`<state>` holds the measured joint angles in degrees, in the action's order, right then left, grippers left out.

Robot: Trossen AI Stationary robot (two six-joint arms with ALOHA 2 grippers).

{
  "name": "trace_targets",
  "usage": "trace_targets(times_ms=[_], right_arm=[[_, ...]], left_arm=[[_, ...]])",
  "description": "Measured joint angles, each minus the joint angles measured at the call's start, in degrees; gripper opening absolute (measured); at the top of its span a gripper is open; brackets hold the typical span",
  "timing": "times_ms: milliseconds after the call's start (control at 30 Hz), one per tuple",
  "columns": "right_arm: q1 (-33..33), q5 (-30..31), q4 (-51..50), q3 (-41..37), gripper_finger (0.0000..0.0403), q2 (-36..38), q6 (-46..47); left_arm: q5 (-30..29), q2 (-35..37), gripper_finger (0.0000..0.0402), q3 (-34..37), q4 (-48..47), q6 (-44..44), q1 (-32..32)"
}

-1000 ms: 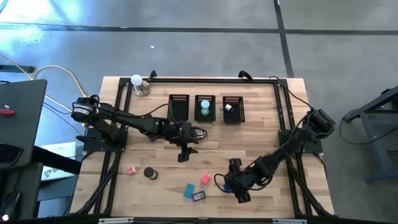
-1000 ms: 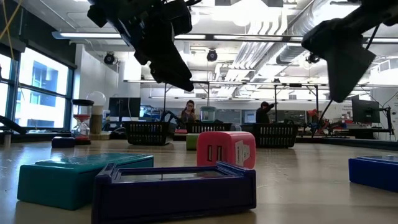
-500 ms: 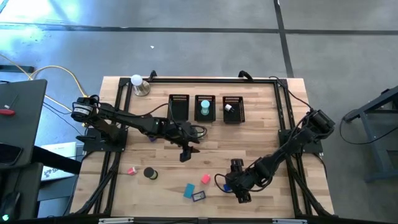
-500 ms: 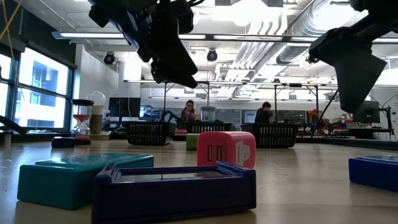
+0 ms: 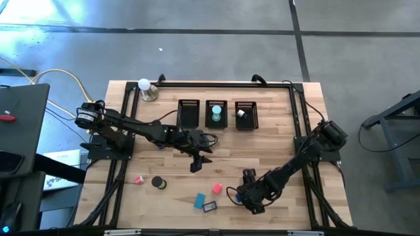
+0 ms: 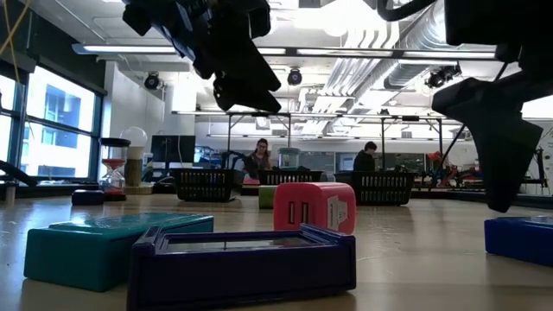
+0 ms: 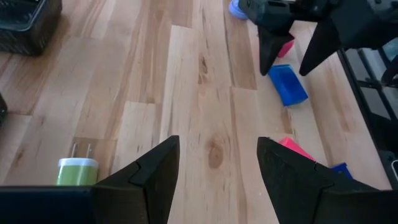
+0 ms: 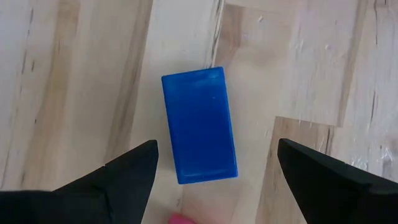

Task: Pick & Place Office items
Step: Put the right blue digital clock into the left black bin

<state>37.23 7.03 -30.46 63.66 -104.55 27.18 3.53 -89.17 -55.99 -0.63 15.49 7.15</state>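
Two arms out, blue block next for the right

Right gripper [image 8: 214, 180] poised over a small blue block [image 8: 199, 125] lying flat on the wooden surface [image 8: 74, 74], jaws spread wide to either side of it, not touching; block sits at the near edge, just right of a pink block [image 5: 216, 189], a teal block [image 5: 199, 200] and a purple tray-like piece [image 5: 209, 207]; left gripper [image 7: 214, 165] hangs mid-surface, jaws parted and empty, a green-and-white plug [image 7: 78, 171] near it. Block looks rigid, light, smooth plastic with rounded corners; likely slick; I'd take it across the two long sides, low on the body, jaws squared to the faces so it doesn't twist out.
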Motion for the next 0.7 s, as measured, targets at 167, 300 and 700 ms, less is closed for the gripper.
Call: trace_targets(times_ms=[167,300,700], right_arm=[[0.0,0.0,-1.0,0.0,0.0320,-0.5,0.1],[-0.2,-1.3,-0.7,0.1,0.0320,-2.9,0.1],[-0.2,-1.7,0.2,0.2,0.0256,-5.3,-2.0]], left_arm=[[0.0,0.0,0.0209,0.0,-0.1,0.0,0.3],[-0.1,0.0,0.0209,0.0,-0.2,-0.8,1.0],[-0.4,0.0,0.0209,0.0,-0.2,-1.8,2.6]])
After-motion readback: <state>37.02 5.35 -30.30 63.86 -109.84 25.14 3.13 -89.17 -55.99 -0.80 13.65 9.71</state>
